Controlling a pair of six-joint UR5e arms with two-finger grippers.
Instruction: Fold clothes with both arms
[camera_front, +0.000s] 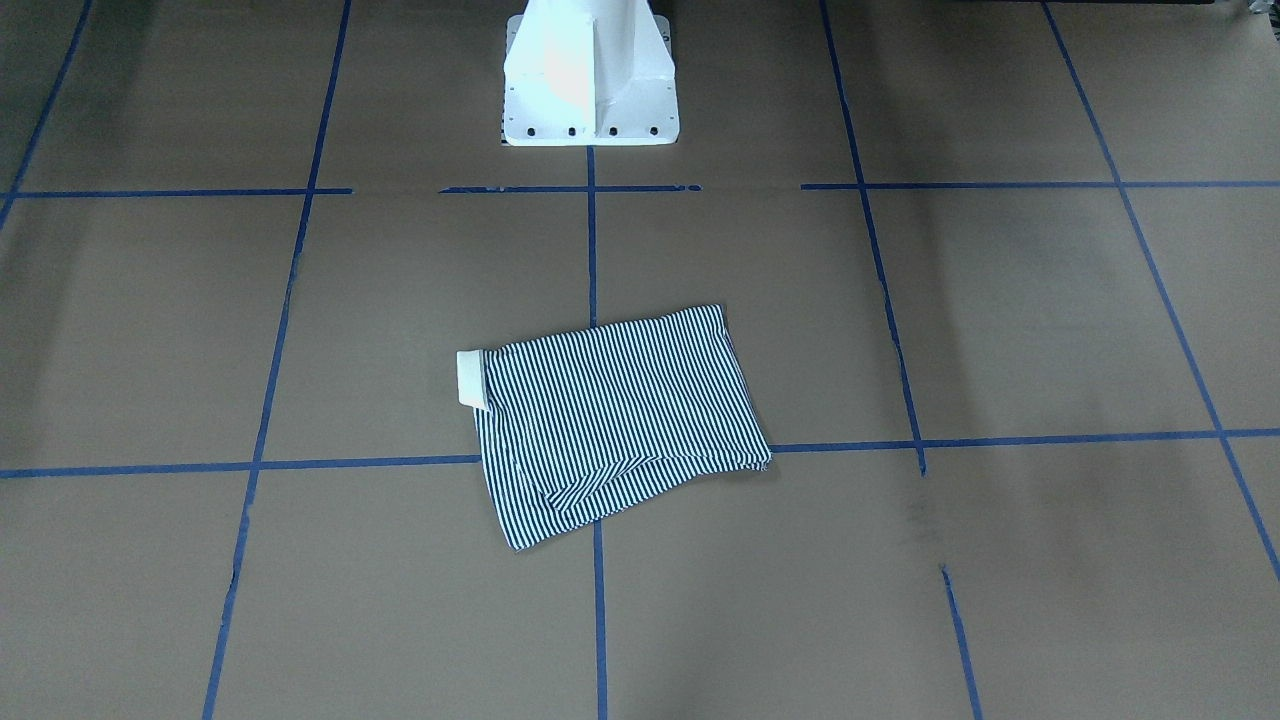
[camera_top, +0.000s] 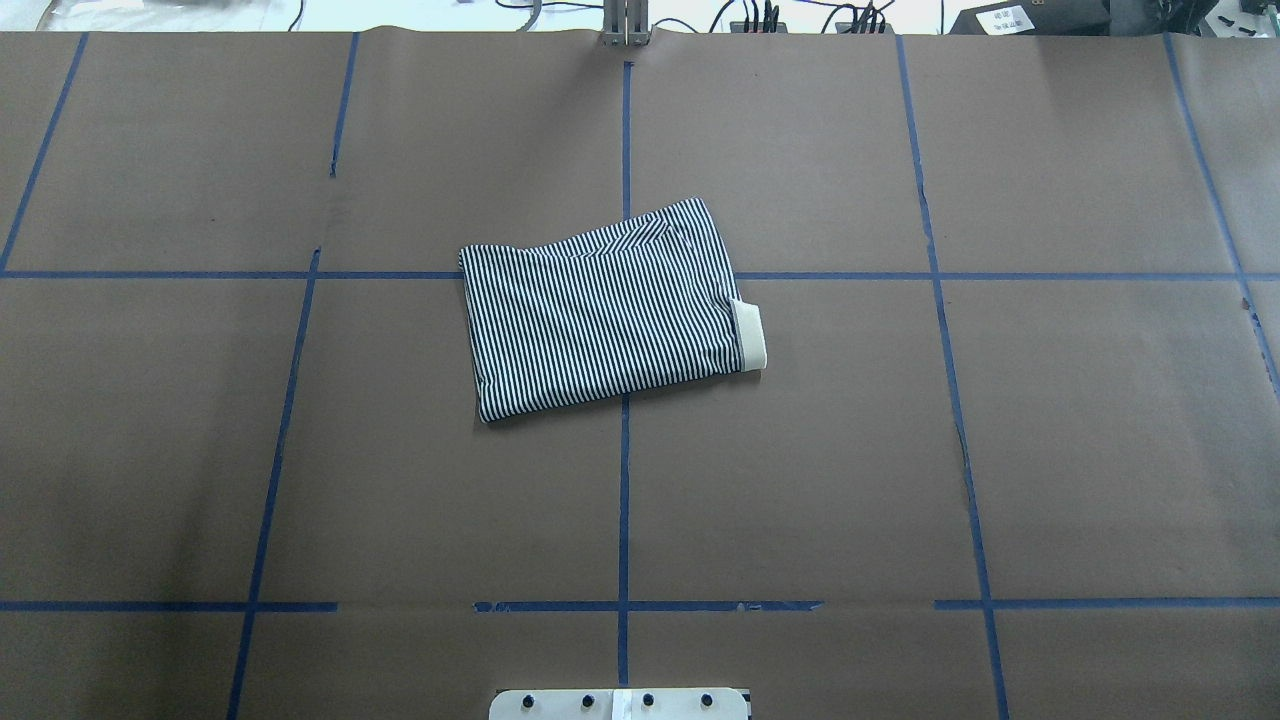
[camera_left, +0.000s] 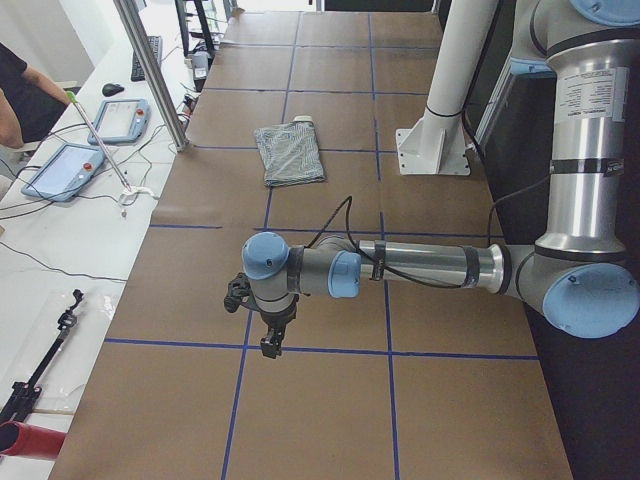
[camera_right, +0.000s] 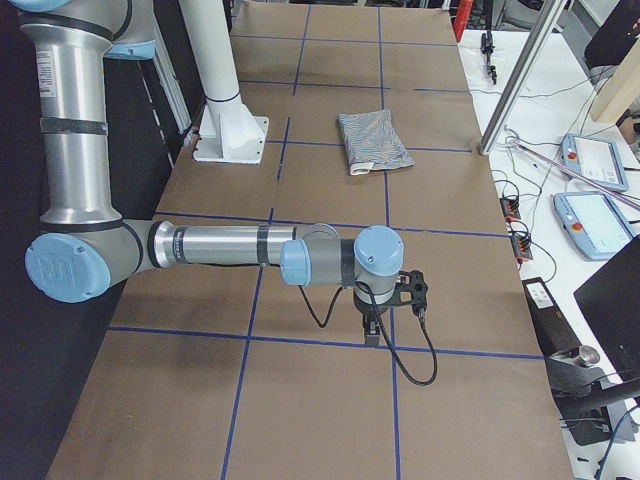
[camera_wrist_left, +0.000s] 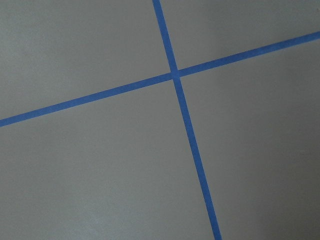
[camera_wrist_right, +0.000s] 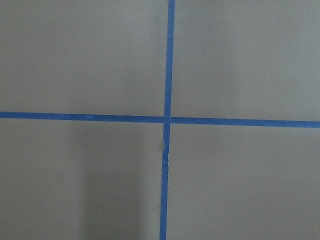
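Note:
The striped polo shirt (camera_front: 620, 420) lies folded into a compact rectangle at the middle of the table, with its cream collar (camera_front: 470, 378) poking out at one end. It also shows in the overhead view (camera_top: 600, 310) and in both side views (camera_left: 290, 153) (camera_right: 372, 140). My left gripper (camera_left: 270, 345) hangs over the table's left end, far from the shirt. My right gripper (camera_right: 371, 335) hangs over the right end, also far from it. I cannot tell whether either is open or shut. Both wrist views show only brown paper and crossing blue tape.
The white pedestal base (camera_front: 590, 80) stands at the robot's side of the table. Blue tape lines (camera_top: 624, 470) grid the brown paper. Teach pendants (camera_left: 65, 170) (camera_right: 595, 160), cables and a metal post (camera_left: 150, 70) sit on the white benches beyond the far edge. A person's arm (camera_left: 15, 100) shows there.

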